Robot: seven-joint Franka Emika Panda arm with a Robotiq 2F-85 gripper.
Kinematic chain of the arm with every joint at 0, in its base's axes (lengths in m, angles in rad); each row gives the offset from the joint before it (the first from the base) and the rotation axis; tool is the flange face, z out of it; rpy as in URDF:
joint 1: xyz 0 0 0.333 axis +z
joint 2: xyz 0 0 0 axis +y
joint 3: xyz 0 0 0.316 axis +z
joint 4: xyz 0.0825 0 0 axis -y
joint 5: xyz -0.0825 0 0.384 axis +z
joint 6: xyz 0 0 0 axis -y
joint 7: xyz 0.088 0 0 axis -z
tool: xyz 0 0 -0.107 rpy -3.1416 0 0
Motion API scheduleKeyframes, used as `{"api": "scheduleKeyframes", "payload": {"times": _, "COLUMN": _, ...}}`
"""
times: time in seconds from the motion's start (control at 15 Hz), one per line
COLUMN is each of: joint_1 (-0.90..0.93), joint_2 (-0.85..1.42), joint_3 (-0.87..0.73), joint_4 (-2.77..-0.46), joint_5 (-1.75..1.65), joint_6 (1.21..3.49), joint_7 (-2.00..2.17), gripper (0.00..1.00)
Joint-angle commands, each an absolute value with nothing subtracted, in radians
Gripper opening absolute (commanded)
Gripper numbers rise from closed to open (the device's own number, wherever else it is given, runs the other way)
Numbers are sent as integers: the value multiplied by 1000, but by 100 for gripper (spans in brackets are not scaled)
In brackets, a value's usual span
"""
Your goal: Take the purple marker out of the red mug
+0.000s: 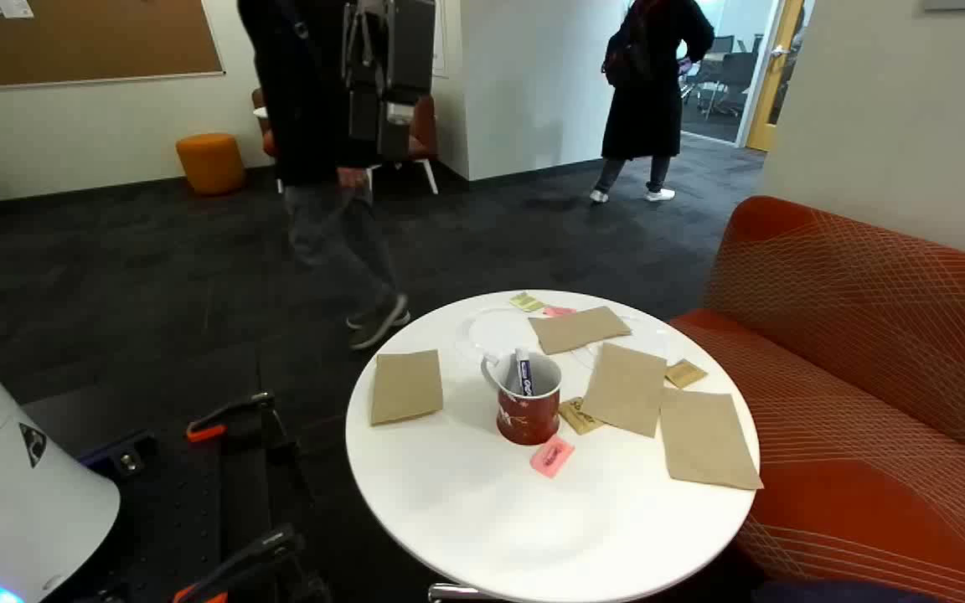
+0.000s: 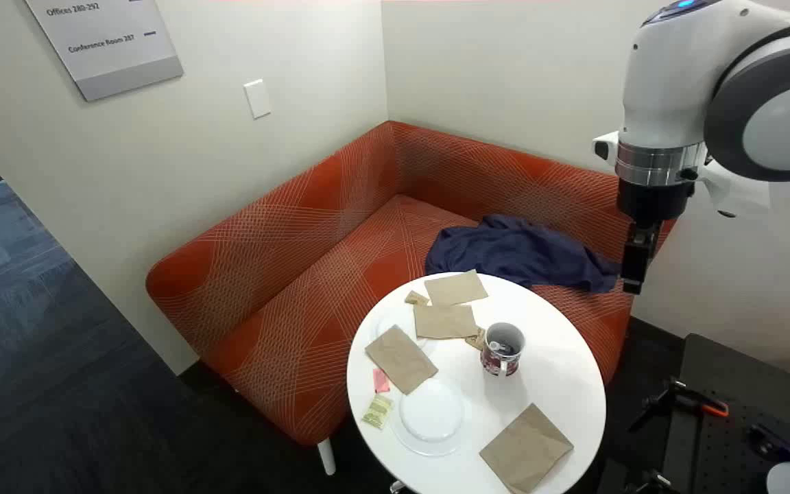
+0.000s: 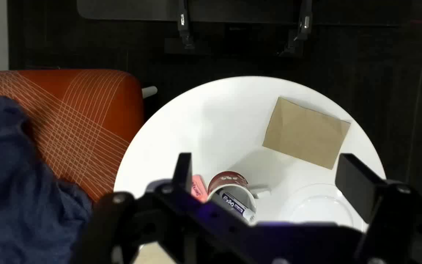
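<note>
In the wrist view the claw (image 3: 269, 178) gapes wide and empty. Toward eight o'clock from mid-gap, the purple marker (image 3: 236, 204) leans inside the red mug (image 3: 228, 177), its axis ten-to-four, close to the nine-to-three closing line; the claw probably must turn.

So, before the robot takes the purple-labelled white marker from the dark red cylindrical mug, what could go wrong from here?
The white marker with the dark purple label leans inside the dark red cylindrical mug, so a clumsy grasp might tip the mug.
In the wrist view, the mug shows off-centre in the gap of the open black end effector, so a straight descent could strike it.
The flat pink packet beside the mug might get pushed.
</note>
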State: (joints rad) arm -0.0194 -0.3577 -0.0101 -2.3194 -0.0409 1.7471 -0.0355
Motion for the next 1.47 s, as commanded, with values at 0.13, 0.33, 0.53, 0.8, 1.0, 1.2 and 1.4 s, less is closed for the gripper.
{"api": "scheduleKeyframes", "payload": {"times": 0.13, "joint_1": -16, "joint_2": -357, "joint_3": -13, "joint_4": -2318, "joint_5": -42, "joint_6": 1746, "joint_7": -34, "gripper": 100}}
{"api": "scheduleKeyframes", "payload": {"times": 0.33, "joint_1": -16, "joint_2": -357, "joint_3": -13, "joint_4": -2318, "joint_5": -42, "joint_6": 1746, "joint_7": -34, "gripper": 100}}
{"api": "scheduleKeyframes", "payload": {"times": 0.53, "joint_1": -16, "joint_2": -357, "joint_3": -13, "joint_4": -2318, "joint_5": -42, "joint_6": 1746, "joint_7": -34, "gripper": 100}}
{"api": "scheduleKeyframes", "payload": {"times": 0.8, "joint_1": -16, "joint_2": -357, "joint_3": -13, "joint_4": -2318, "joint_5": -42, "joint_6": 1746, "joint_7": -34, "gripper": 100}}
{"api": "scheduleKeyframes", "payload": {"times": 1.0, "joint_1": -16, "joint_2": -357, "joint_3": -13, "joint_4": -2318, "joint_5": -42, "joint_6": 1746, "joint_7": -34, "gripper": 100}}
{"api": "scheduleKeyframes", "payload": {"times": 1.2, "joint_1": -16, "joint_2": -357, "joint_3": -13, "joint_4": -2318, "joint_5": -42, "joint_6": 1746, "joint_7": -34, "gripper": 100}}
{"api": "scheduleKeyframes", "payload": {"times": 1.4, "joint_1": -9, "joint_2": -330, "joint_3": -16, "joint_4": -2320, "joint_5": -46, "joint_6": 1792, "joint_7": -70, "gripper": 100}}
